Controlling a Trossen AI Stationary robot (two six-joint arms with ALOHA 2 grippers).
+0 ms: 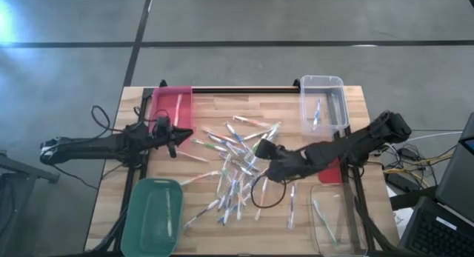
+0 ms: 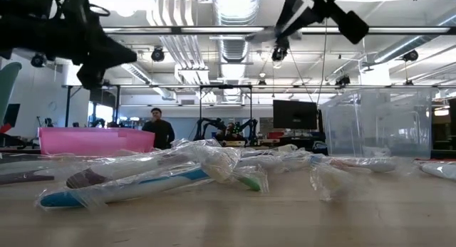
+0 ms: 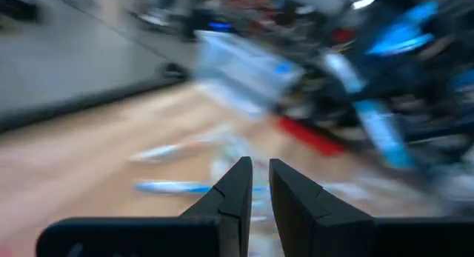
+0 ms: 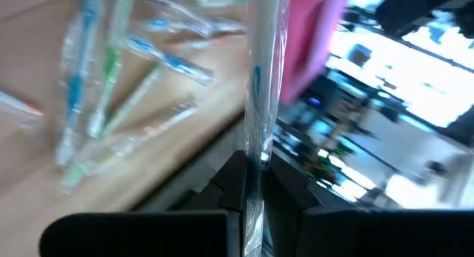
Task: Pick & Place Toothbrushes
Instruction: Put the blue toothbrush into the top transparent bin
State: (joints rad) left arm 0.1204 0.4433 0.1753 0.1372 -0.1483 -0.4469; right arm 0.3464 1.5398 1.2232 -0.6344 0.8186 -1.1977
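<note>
Several wrapped toothbrushes [image 1: 233,164] lie scattered flat on the middle of the wooden table; the low view shows them [image 2: 164,177] in clear wrappers. My right gripper [image 1: 262,148] hovers over the pile's right part, shut on one toothbrush with a blue accent [image 4: 264,57]. My left gripper [image 1: 178,135] is raised beside the pink bin [image 1: 172,103]. Its fingers [image 3: 235,184] stand all but together, with nothing between them. My right gripper pinches the wrapped toothbrush between its two fingers, at a place along its shaft [image 4: 256,147]. The toothbrush runs along the fingers and sticks out past their tips. It is lifted clear of the table.
One toothbrush lies in the pink bin at the far left. A clear bin [image 1: 324,101] at the far right holds another. A green bin [image 1: 152,216] stands near left, and a second clear bin [image 1: 337,221] near right. A black cable loop [image 1: 259,196] hangs below the right arm.
</note>
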